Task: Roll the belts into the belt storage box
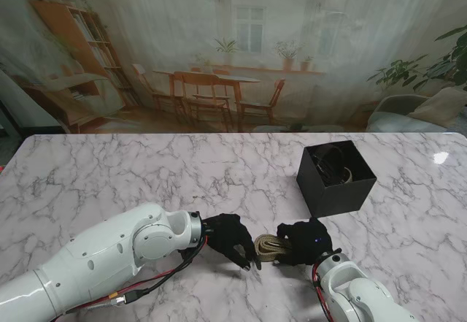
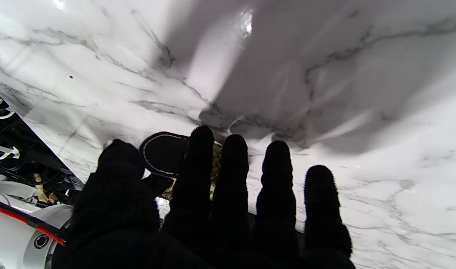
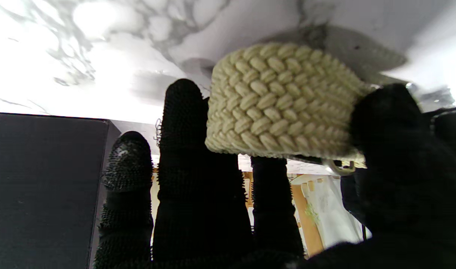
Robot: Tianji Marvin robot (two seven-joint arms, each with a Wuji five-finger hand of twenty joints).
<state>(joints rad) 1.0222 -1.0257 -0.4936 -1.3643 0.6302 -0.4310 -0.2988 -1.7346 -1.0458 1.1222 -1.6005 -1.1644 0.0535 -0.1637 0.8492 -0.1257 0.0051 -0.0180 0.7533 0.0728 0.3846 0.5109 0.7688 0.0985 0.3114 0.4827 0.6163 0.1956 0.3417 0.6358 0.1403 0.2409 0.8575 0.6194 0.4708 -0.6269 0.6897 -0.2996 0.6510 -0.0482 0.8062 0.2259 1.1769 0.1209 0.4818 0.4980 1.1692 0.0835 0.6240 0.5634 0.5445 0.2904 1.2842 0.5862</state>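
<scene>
The right hand (image 1: 305, 240) is grasping a rolled cream braided belt (image 1: 272, 247), which sits on the marble table (image 1: 109, 176) directly between the two hands. In the right wrist view the coil of the belt (image 3: 284, 101) is pinched between the thumb (image 3: 392, 123) on one side and the fingers (image 3: 183, 112) on the other, with a small metal ring of the buckle showing under the coil by the thumb. The left hand (image 1: 232, 239) lies just beside the roll on its left, fingers stretched out and slightly apart, their tips at the end of the belt; whether they press on it or merely touch it cannot be told, and the hand closes around nothing. In the left wrist view a dark, stitched belt tip (image 2: 162, 153) and a patch of braid show past the fingertips (image 2: 201, 138). The black box (image 1: 336, 177) stands on the table farther from me than the right hand and a little to its right, near but apart from it, open at the top, with a dark coiled belt (image 1: 334, 167) already inside.
</scene>
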